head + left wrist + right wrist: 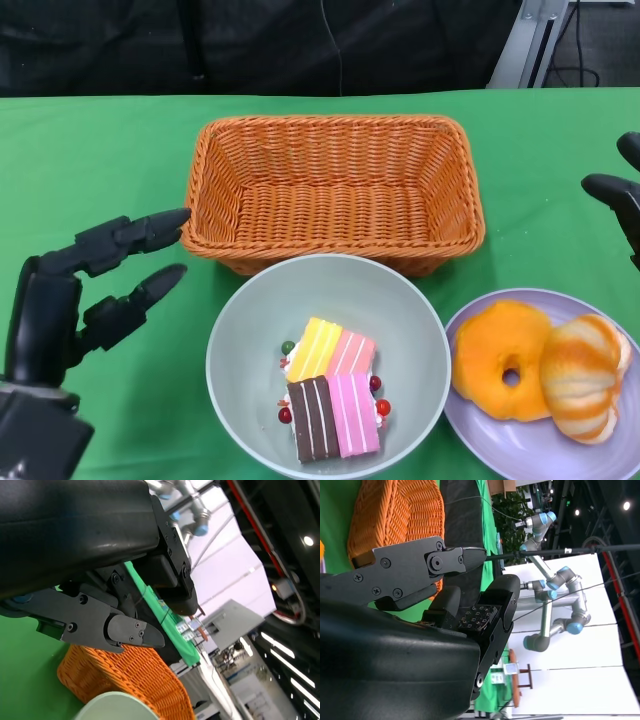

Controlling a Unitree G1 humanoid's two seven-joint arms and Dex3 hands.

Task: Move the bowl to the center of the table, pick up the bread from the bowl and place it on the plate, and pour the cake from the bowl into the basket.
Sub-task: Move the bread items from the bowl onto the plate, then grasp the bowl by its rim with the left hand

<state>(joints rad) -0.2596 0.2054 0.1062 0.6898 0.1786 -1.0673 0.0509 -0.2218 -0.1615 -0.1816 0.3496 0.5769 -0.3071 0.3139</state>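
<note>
The bowl [328, 365] is pale grey-green, round and deep, standing upright on the green table [90, 160] at the near middle. Inside it lies the cake [330, 390]: a block of striped slices in yellow, pink and brown, with small red and dark berries along its edges. It rests flat on the bowl's floor.

The basket [335, 190] is orange wicker, rectangular, directly behind the bowl; the bowl's far rim overlaps the basket's near wall in the head view, so I cannot tell whether they touch. The plate [470, 435] is lilac and sits just beside the bowl on my right side. On it lie the bread [585, 375], a striped golden roll, and an orange ring-shaped doughnut [503, 360], side by side and touching.

My left hand [85, 290] is on the left of the bowl, apart from it, fingers spread and pointing toward the basket's near left corner. It holds nothing.

My right hand [622, 195] shows only at the right edge, beyond the plate and well apart from the bowl. In the right wrist view its fingers [492, 625] stand apart with nothing between them.
</note>
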